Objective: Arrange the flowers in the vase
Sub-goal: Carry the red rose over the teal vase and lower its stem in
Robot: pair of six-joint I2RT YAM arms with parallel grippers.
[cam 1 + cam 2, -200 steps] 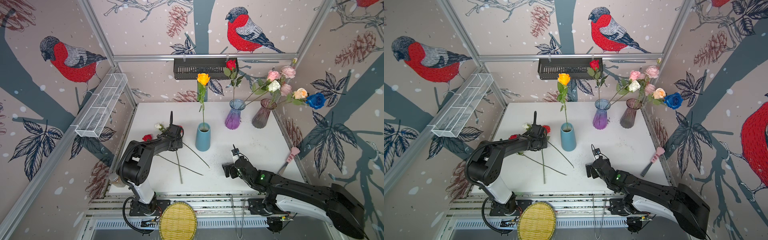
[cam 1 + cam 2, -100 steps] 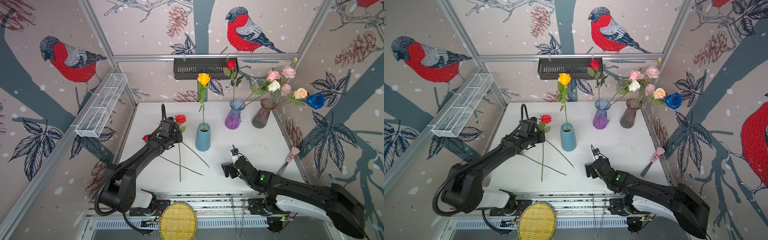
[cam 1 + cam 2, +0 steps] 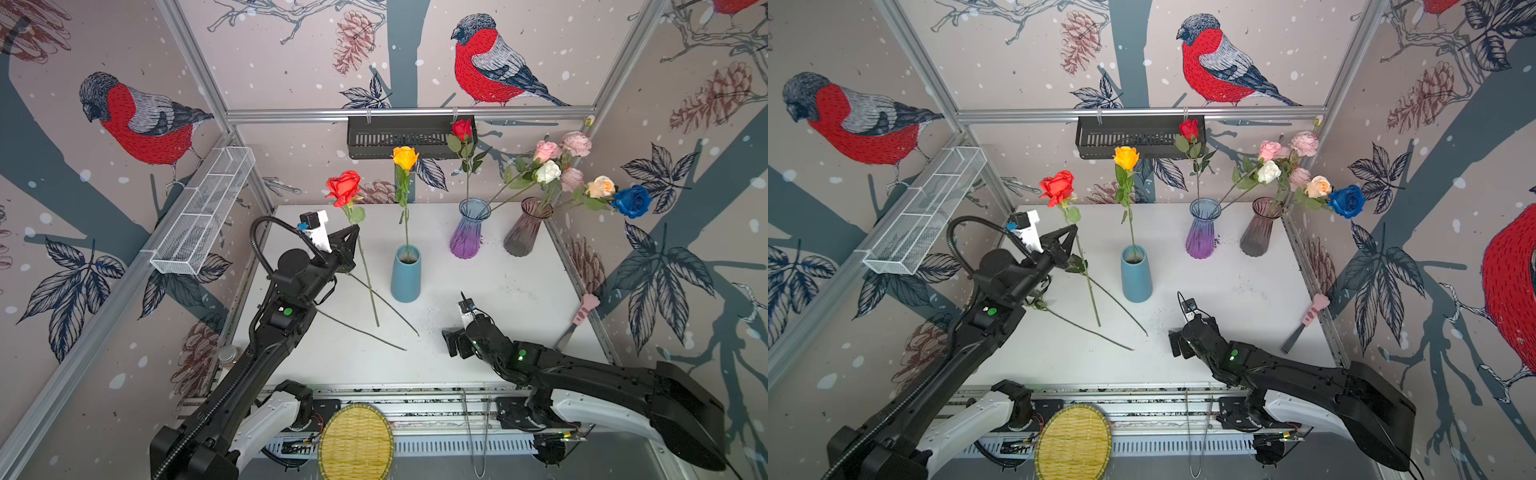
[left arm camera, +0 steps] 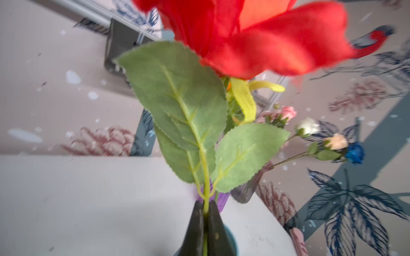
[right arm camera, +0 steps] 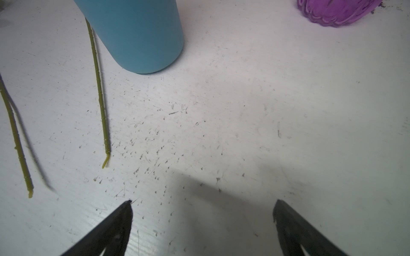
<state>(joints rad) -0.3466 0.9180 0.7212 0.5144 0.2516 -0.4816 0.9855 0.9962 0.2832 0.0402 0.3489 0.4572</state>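
Left fingers (image 4: 196, 228) pinch the red rose (image 3: 343, 188) at centre-left; right fingers (image 5: 111, 228) gape empty. Seemingly two stems (image 3: 361, 330) lie on the bench (image 3: 519, 299); other flowers (image 3: 547, 171) are vased.

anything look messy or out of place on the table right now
Yes: dark specks litter the white table near the blue vase, like spilled crumbs. Two loose flower stems lie flat beside that vase instead of standing in one.
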